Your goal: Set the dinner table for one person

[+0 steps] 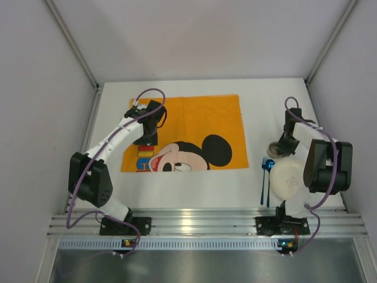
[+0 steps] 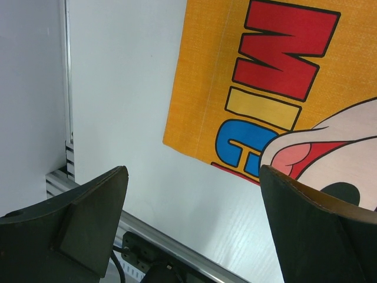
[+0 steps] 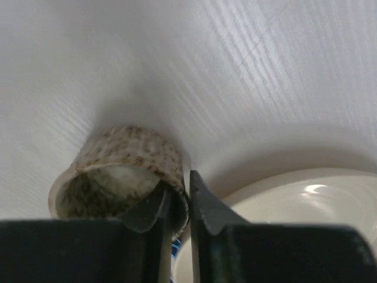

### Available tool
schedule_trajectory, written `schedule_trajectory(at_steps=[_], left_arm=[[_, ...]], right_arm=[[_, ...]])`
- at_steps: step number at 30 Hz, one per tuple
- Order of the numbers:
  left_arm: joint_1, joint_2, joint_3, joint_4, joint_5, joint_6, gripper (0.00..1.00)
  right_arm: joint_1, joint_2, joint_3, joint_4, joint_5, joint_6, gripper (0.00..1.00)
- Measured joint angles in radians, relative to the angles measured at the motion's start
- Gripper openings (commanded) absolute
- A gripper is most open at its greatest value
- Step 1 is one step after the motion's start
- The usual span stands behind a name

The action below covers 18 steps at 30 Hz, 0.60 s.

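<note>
A small speckled brown cup stands on the white dinner table, right beside a cream plate. My right gripper is shut on the cup's wall, one finger inside the rim and one outside. From above, the cup sits at the plate's far left edge, under the right gripper. Blue cutlery lies left of the plate. My left gripper hangs open and holds nothing, over the near left corner of the orange Mickey Mouse placemat.
The placemat lies flat in the middle of the table. A ribbed silver rail runs along the near edge with both arm bases on it. Grey walls close in the left, right and far sides.
</note>
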Motion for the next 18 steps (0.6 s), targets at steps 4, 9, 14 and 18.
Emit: schedule_trajectory(at_steps=[4, 9, 14, 18], left_arm=[[0.000, 0.000, 0.000, 0.001, 0.006, 0.004, 0.99], [0.000, 0.000, 0.004, 0.002, 0.013, 0.010, 0.99], [0.000, 0.000, 0.006, 0.007, 0.040, 0.015, 0.99], [0.000, -0.005, 0.006, 0.007, 0.069, 0.016, 0.99]], right_arm=[[0.000, 0.001, 0.000, 0.040, 0.005, 0.006, 0.00], [0.032, 0.003, 0.101, -0.005, 0.035, 0.005, 0.00], [0.200, 0.064, 0.426, -0.058, 0.045, 0.016, 0.00], [0.368, 0.248, 0.740, -0.067, 0.030, 0.039, 0.00]])
